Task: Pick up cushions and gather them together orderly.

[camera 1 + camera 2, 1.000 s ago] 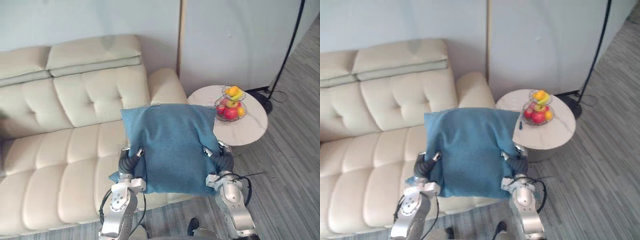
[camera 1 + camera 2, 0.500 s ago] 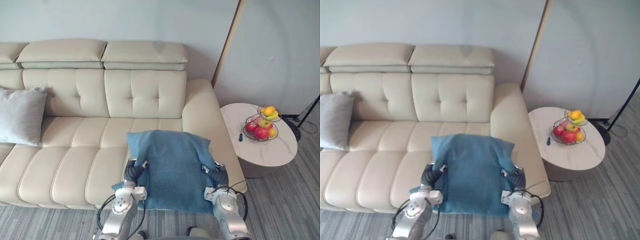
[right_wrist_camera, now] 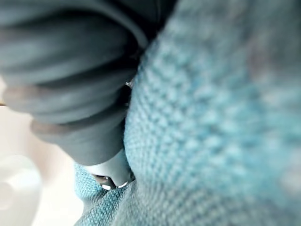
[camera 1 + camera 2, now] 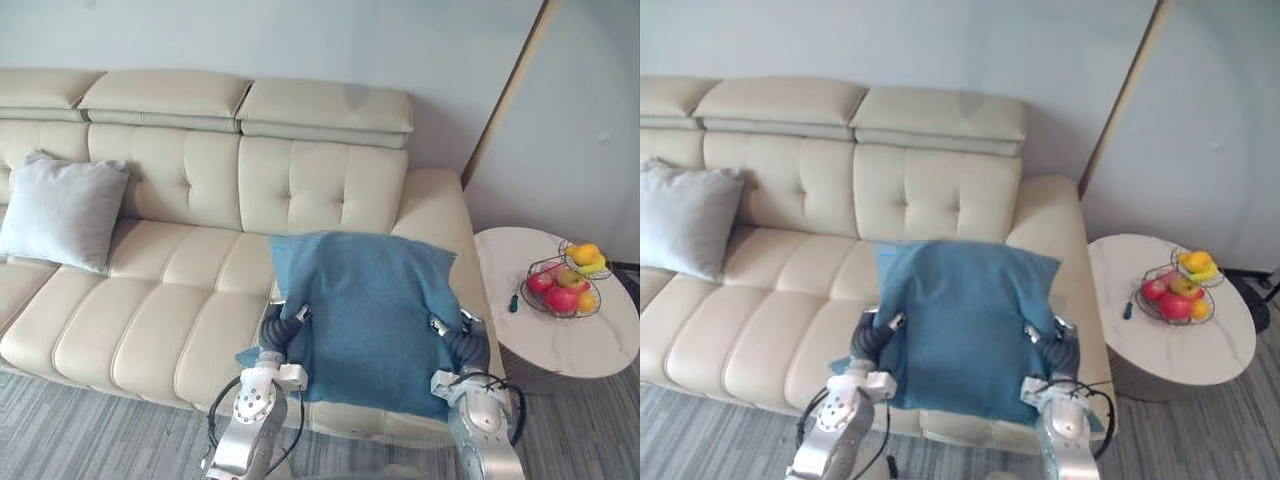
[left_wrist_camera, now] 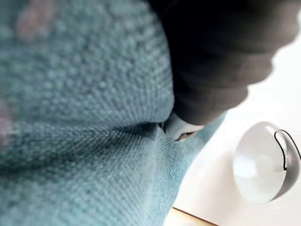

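Note:
A blue cushion (image 4: 370, 310) is held up in front of me, over the front edge of the cream sofa (image 4: 190, 300). My left hand (image 4: 278, 330) is against its left side and my right hand (image 4: 462, 345) against its right side, both partly hidden behind the cloth. The left wrist view shows the blue weave (image 5: 84, 117) close against the hand's dark cover (image 5: 221, 61). The right wrist view likewise shows the weave (image 3: 216, 132) close beside the dark cover (image 3: 70, 94). A grey cushion (image 4: 62, 212) leans against the sofa's backrest at the far left.
A round white side table (image 4: 575, 345) stands right of the sofa's armrest, with a wire fruit basket (image 4: 565, 285) and a small dark object (image 4: 514, 301) on it. Grey plank floor (image 4: 90, 420) runs along the sofa's front. Bare seat lies between the two cushions.
The camera has swung, so the whole scene has shifted and the grey cushion has come into view. The blue cushion stays held between my two hands.

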You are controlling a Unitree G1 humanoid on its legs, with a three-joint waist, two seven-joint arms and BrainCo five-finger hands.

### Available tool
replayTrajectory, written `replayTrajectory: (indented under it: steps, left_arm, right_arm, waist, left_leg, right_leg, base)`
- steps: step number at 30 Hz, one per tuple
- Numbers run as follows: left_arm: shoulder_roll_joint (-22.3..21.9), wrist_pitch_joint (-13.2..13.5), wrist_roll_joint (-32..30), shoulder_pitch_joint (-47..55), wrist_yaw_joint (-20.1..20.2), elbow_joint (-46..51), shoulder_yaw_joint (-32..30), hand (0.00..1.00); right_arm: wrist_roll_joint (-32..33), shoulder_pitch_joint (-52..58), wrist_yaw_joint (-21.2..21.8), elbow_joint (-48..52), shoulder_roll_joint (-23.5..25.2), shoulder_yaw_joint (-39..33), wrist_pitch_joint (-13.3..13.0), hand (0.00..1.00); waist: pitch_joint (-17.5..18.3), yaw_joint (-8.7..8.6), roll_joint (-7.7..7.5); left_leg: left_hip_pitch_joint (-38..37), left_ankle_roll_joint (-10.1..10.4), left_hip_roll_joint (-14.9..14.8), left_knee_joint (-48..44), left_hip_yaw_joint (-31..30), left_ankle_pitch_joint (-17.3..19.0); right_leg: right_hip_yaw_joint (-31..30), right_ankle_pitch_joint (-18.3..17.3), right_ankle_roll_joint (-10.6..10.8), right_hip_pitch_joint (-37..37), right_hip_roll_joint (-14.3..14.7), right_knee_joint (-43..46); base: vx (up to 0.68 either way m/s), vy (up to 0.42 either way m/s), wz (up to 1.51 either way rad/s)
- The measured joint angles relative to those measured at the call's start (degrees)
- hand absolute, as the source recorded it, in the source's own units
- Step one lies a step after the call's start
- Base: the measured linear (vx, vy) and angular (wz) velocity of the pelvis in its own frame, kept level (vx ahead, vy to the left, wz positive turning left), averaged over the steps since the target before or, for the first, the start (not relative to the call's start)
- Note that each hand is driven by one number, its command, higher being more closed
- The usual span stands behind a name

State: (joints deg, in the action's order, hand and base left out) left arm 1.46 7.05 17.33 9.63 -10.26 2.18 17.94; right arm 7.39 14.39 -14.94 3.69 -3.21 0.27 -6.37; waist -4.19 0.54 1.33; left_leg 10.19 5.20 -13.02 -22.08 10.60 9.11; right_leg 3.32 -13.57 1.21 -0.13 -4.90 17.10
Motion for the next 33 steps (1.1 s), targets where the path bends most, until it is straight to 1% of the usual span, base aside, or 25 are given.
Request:
replayTrajectory:
  steps: [1, 2, 3, 4, 6, 7, 10, 12, 14, 16, 18, 19, 21, 23, 25, 26, 28, 30, 31, 33]
  left_arm:
    - [0.1, 0.0, -0.5, 0.0, 0.0, 0.2, 0.0, 1.0]
    - [0.1, 0.0, -0.5, 0.0, 0.0, 0.2, 0.0, 1.0]
    - [0.2, 0.0, -0.7, 0.1, -0.4, 0.2, 0.0, 1.0]
    - [0.5, 0.0, -0.9, 0.4, -0.8, 0.1, 0.0, 1.0]
    - [1.3, 0.0, -1.1, 0.7, -0.8, 0.1, 0.0, 1.0]
    - [1.6, 0.0, -1.3, 0.8, -0.8, 0.1, 0.0, 1.0]
    - [2.1, 0.0, -1.5, 0.8, -0.8, 0.1, 0.1, 1.0]
    - [2.2, 0.0, -1.5, 0.8, -0.8, 0.1, 0.3, 1.0]
    - [2.2, 0.0, -1.5, 0.8, -0.8, -0.2, 0.4, 1.0]
    - [2.3, 0.0, -1.5, 0.7, -0.8, -0.8, 0.4, 1.0]
    - [3.9, 0.0, -1.5, -0.3, -1.8, -1.4, 0.3, 1.0]
    - [4.2, 0.0, -1.5, -0.8, -2.1, -1.5, 0.0, 1.0]
    - [5.5, 0.0, -1.5, -4.2, -4.2, -2.5, -0.9, 1.0]
    - [5.7, 0.0, -1.5, -8.7, -6.4, -3.7, -2.4, 1.0]
    - [6.6, 0.0, -1.5, -15.1, -9.0, -4.0, -3.7, 1.0]
    - [7.0, 0.0, -1.6, -16.9, -9.9, -4.0, -4.1, 1.0]
    - [8.1, 0.3, -1.6, -24.0, -12.1, -5.0, -5.2, 1.0]
    - [9.8, 1.1, -1.5, -30.5, -13.2, -8.4, -5.8, 1.0]
    - [11.3, 1.2, -1.5, -37.1, -14.0, -12.0, -5.9, 1.0]
    - [12.9, 1.3, -1.5, -44.5, -14.8, -16.5, -6.0, 1.0]
  right_arm:
    - [0.0, 0.0, 0.0, 0.0, 0.4, -0.1, 0.1, 1.0]
    - [0.0, -0.1, -0.1, -0.1, 0.7, -0.1, 0.1, 1.0]
    - [0.0, -0.2, -0.2, -0.2, 0.9, -0.1, 0.2, 1.0]
    - [-0.1, -0.3, -0.2, -0.6, 1.5, -0.1, 0.3, 1.0]
    - [-0.3, -0.3, -0.2, -1.5, 2.7, 0.0, 0.4, 1.0]
    - [-0.4, -0.4, -0.2, -1.9, 2.9, 0.0, 0.4, 1.0]
    - [-0.6, -0.3, -0.2, -2.6, 3.2, 0.2, 0.4, 1.0]
    - [-0.6, -0.3, -0.2, -2.6, 3.1, 0.1, 0.4, 1.0]
    - [-0.6, -0.4, -0.2, -3.4, 2.9, 0.2, 0.4, 1.0]
    - [-0.7, -1.5, -0.2, -6.0, 2.7, 0.3, 0.3, 1.0]
    - [-0.9, -4.8, -0.3, -9.8, 1.7, 1.5, 0.4, 1.0]
    - [-1.2, -5.7, -0.5, -10.3, 1.3, 2.1, 0.5, 1.0]
    - [-1.9, -10.4, -1.6, -12.7, 0.6, 3.9, 0.7, 1.0]
    - [-2.6, -15.9, -2.8, -14.4, 0.6, 4.7, 1.1, 1.0]
    - [-2.9, -23.0, -4.5, -15.5, 0.4, 4.8, 1.5, 1.0]
    - [-2.9, -25.2, -5.2, -16.0, 0.4, 4.9, 1.7, 1.0]
    - [-2.9, -32.0, -6.9, -16.2, -0.2, 4.9, 1.9, 1.0]
    - [-3.0, -37.9, -8.3, -18.4, -1.3, 4.9, 1.9, 1.0]
    - [-3.0, -43.7, -9.2, -21.0, -2.2, 4.3, 2.1, 1.0]
    - [-3.0, -49.9, -10.6, -24.1, -2.9, 3.7, 2.5, 1.0]
  waist:
    - [0.5, -0.02, -0.86]
    - [0.6, 0.01, -1.37]
    - [0.4, 0.29, -2.06]
    - [0.3, 0.58, -2.31]
    - [0.5, 0.91, -2.54]
    - [0.7, 1.02, -2.77]
    - [1.9, 1.44, -4.44]
    - [2.0, 1.17, -4.85]
    - [2.0, 0.81, -4.89]
    - [2.1, 0.86, -4.87]
    - [2.1, 0.91, -4.95]
    - [2.0, 0.97, -5.01]
    - [1.8, 1.27, -5.32]
    - [0.5, 1.67, -5.08]
    - [-0.8, 2.62, -4.6]
    - [-1.4, 2.65, -4.62]
    - [-4.0, 3.22, -4.3]
    - [-4.2, 3.25, -4.23]
    - [-5.2, 3.35, -4.14]
    - [-7.0, 3.31, -3.88]
  left_leg:
    - [-0.9, 0.7, 2.0, 2.6, 0.0, -0.9]
    - [-1.2, 0.7, 2.7, 3.2, 0.2, -0.9]
    - [-1.5, 0.7, 3.3, 3.2, 0.8, -0.9]
    - [-2.7, 0.7, 3.6, 3.6, 1.2, -0.9]
    - [-5.4, 0.7, 3.8, 5.8, 1.8, -0.9]
    - [-6.6, 0.7, 4.0, 7.0, 2.4, -0.9]
    - [-8.3, 0.5, 5.6, 10.4, 4.5, -1.8]
    - [-8.3, 0.4, 6.0, 11.8, 4.8, -2.7]
    - [-8.3, 0.5, 6.2, 12.3, 4.5, -3.2]
    - [-8.4, 0.2, 6.5, 13.3, 4.3, -3.9]
    - [-7.9, 0.0, 6.9, 15.7, 4.3, -5.7]
    - [-7.4, -0.1, 7.0, 16.1, 4.3, -6.1]
    - [-4.1, -0.3, 7.0, 16.4, 4.3, -7.5]
    - [-0.9, -0.6, 6.9, 16.3, 4.1, -8.8]
    - [4.0, -0.9, 6.5, 15.8, 3.8, -10.0]
    - [4.9, -0.9, 6.5, 15.8, 3.7, -10.5]
    - [7.9, -1.1, 6.4, 15.9, 3.2, -11.5]
    - [11.2, -1.2, 6.5, 16.0, 2.9, -12.8]
    - [13.3, -1.2, 6.6, 16.6, 2.8, -13.9]
    - [14.3, -1.6, 6.9, 18.3, 2.5, -15.6]
  right_leg:
    - [-1.1, 1.0, 1.5, 0.4, -1.2, -2.2]
    - [-1.5, 1.3, 2.0, 0.6, -1.6, -3.2]
    - [-2.0, 2.0, 2.9, 1.5, -2.3, -4.8]
    - [-2.5, 3.4, 3.1, 2.5, -2.5, -6.2]
    - [-3.7, 4.7, 3.0, 3.5, -2.4, -6.8]
    - [-4.3, 4.8, 2.9, 3.8, -2.4, -6.9]
    - [-5.7, 4.8, 2.9, 3.5, -3.4, -8.9]
    - [-6.0, 5.1, 3.3, 3.2, -3.6, -9.5]
    - [-6.4, 5.3, 3.4, 2.9, -3.6, -9.6]
    - [-6.8, 5.7, 3.4, 2.0, -3.6, -9.6]
    - [-7.1, 6.7, 3.4, 0.6, -3.7, -10.5]
    - [-7.1, 6.8, 3.4, 0.0, -3.7, -10.5]
    - [-7.2, 7.5, 4.1, -3.3, -3.8, -10.5]
    - [-7.3, 8.4, 4.2, -6.2, -3.6, -10.2]
    - [-7.4, 9.5, 4.5, -11.0, -3.2, -9.7]
    - [-7.4, 9.7, 4.7, -12.2, -3.2, -9.2]
    - [-7.3, 10.5, 4.8, -15.4, -3.0, -8.5]
    - [-7.2, 10.9, 4.9, -19.3, -3.0, -7.4]
    - [-7.1, 11.7, 5.2, -21.5, -3.0, -7.4]
    - [-7.1, 12.3, 5.3, -23.1, -3.1, -7.5]
  base:
    - [0.13, 0.224, -0.07]
    - [0.11, 0.186, -0.05]
    - [0.08, 0.145, -0.17]
    - [0.06, 0.128, -0.2]
    - [0.02, 0.085, -0.29]
    - [0.01, 0.058, -0.39]
    - [-0.03, 0.031, -0.37]
    - [-0.02, 0.003, -0.15]
    - [-0.01, -0.004, -0.03]
    - [-0.06, 0.002, -0.05]
    - [-0.09, 0.009, -0.07]
    - [-0.11, -0.001, -0.03]
    - [-0.13, -0.012, 0.0]
    - [-0.14, -0.017, 0.02]
    - [-0.21, -0.01, 0.02]
    - [-0.21, -0.007, 0.02]
    - [-0.16, 0.007, 0.05]
    - [-0.15, 0.024, 0.05]
    - [-0.11, 0.022, 0.01]
    - [-0.09, 0.023, 0.06]
